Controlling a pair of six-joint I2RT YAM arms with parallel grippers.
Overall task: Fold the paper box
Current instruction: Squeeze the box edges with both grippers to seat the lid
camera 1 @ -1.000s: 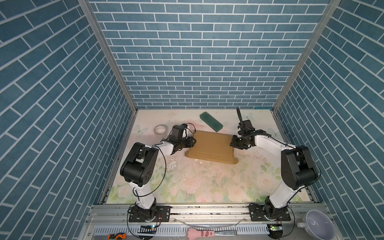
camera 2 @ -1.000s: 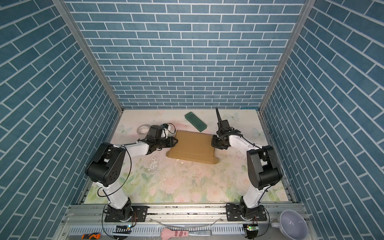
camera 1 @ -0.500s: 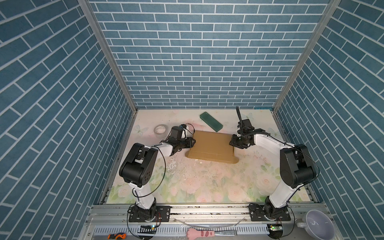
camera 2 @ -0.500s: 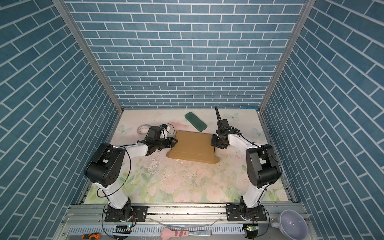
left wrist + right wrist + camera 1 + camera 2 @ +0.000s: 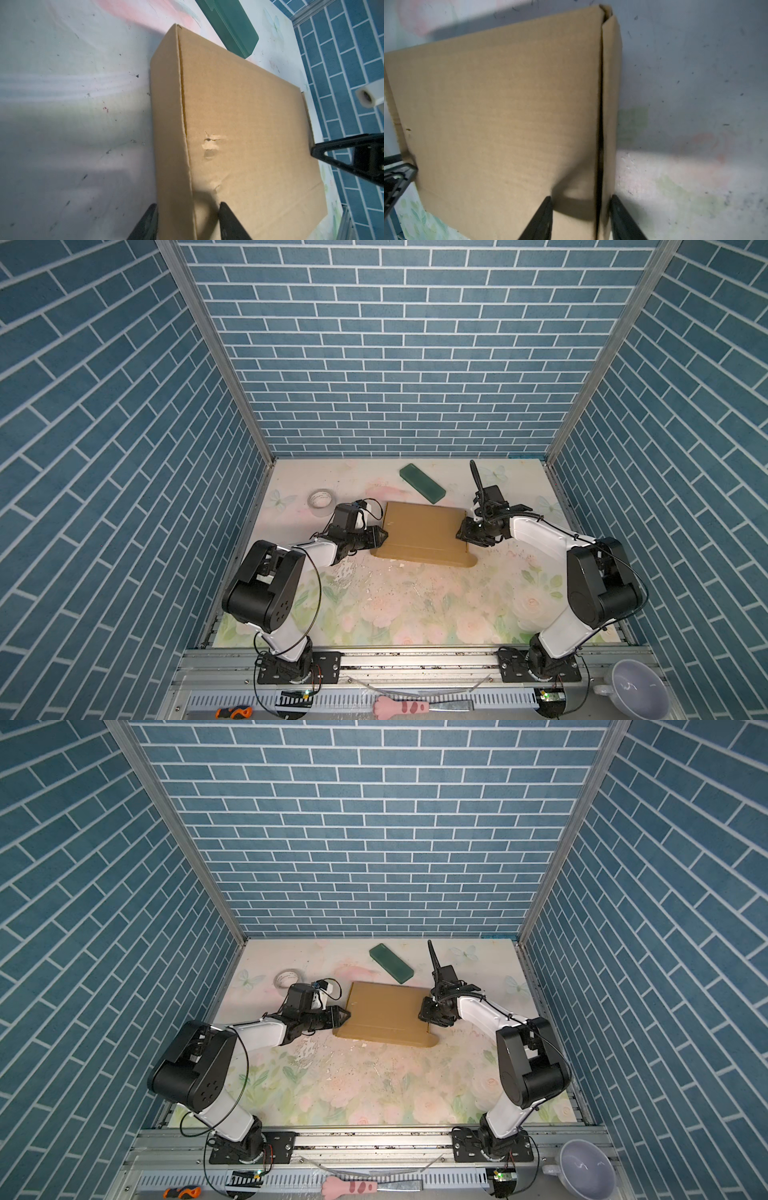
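Observation:
The paper box [image 5: 424, 531] [image 5: 386, 1011] lies folded as a shallow brown mailer with its lid down, a little behind the table's middle. My left gripper [image 5: 381, 536] [image 5: 345, 1016] is at its left edge. In the left wrist view the open left gripper [image 5: 187, 205] straddles the seam between side wall and lid of the box [image 5: 249, 124]. My right gripper [image 5: 463, 533] [image 5: 423, 1013] is at the right edge. The right gripper [image 5: 580, 197] is also open, with the right wall and the dark lid gap of the box [image 5: 498, 104] between its fingers.
A dark green block [image 5: 422, 488] lies just behind the box. A tape roll [image 5: 320, 499] sits at the back left, close to the left arm. A rounded tab [image 5: 467, 562] juts from the box's front right corner. A bowl [image 5: 636, 691] stands off the table, front right.
Both grippers' jaws now stand wider at the box's side edges, the right one more so. The arms and the box have hardly moved.

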